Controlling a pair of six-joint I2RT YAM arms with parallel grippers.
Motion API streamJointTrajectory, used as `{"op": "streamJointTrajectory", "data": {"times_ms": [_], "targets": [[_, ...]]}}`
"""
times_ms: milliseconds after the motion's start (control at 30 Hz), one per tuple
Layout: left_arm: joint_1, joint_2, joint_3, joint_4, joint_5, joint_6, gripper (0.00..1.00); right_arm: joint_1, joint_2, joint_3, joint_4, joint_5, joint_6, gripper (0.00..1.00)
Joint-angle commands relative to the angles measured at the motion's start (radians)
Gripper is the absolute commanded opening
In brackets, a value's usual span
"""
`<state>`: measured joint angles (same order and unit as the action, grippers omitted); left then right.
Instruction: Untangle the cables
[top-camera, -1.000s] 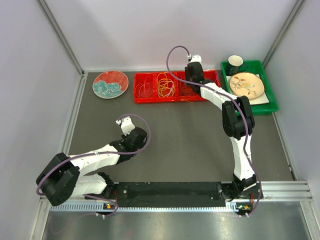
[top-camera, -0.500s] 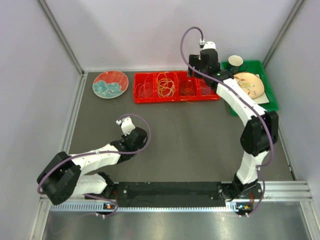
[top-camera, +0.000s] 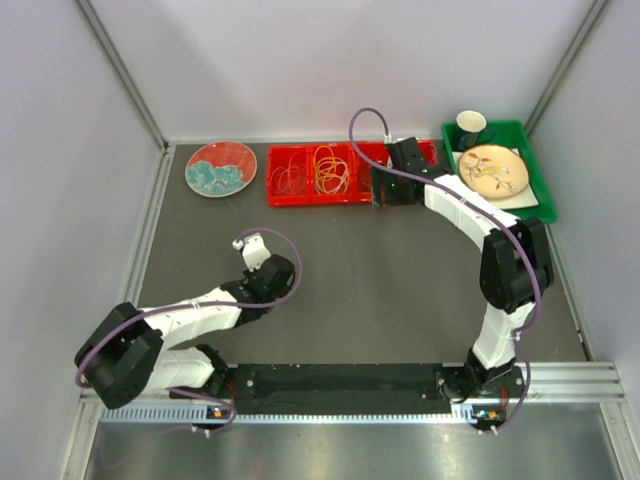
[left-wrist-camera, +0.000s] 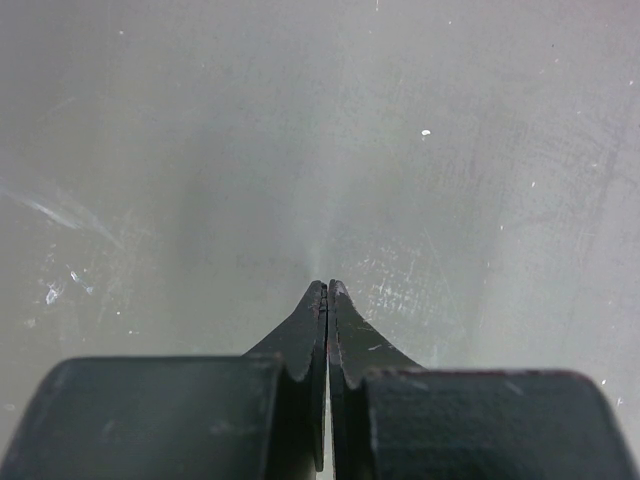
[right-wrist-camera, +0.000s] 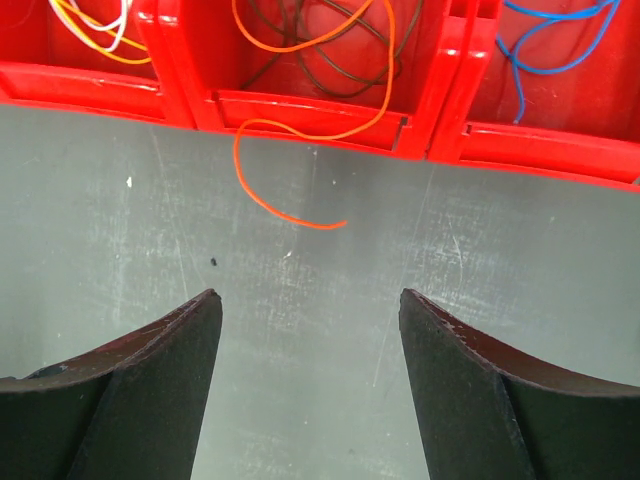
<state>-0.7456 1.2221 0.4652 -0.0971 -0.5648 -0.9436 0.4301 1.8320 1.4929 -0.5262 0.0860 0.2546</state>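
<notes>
- Several thin cables (top-camera: 331, 170) are coiled in the red tray (right-wrist-camera: 310, 108); 1 orange end (right-wrist-camera: 290, 219) is draped outside.
- Right gripper (right-wrist-camera: 308, 298) is spread wide, empty; left gripper (left-wrist-camera: 327, 288) is closed, empty.

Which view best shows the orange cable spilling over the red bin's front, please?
Right wrist: the orange cable trails onto the table, close and sharp. In top external it is too small to see; left wrist shows only table.

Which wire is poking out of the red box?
The orange cable: its end spills over the red tray's wall onto the table. The others stay inside.
</notes>
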Motion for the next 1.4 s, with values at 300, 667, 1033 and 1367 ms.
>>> {"op": "streamJointTrajectory", "data": {"times_ms": [300, 667, 1033, 1367], "targets": [[0.005, 0.014, 0.027, 0.013, -0.009, -0.004, 0.00, 0.006, 0.030, 0.047, -0.031, -0.043, -0.057, 0.70], [0.006, 0.014, 0.027, 0.019, -0.009, -0.001, 0.00, 0.007, 0.065, 0.101, -0.078, -0.048, -0.066, 0.70], [0.008, 0.022, 0.030, 0.016, -0.007, -0.001, 0.00, 0.009, 0.165, 0.173, -0.066, -0.071, -0.057, 0.68], [0.009, 0.027, 0.032, 0.017, -0.004, 0.000, 0.00, 0.009, 0.292, 0.316, -0.112, -0.058, -0.074, 0.59]]}}
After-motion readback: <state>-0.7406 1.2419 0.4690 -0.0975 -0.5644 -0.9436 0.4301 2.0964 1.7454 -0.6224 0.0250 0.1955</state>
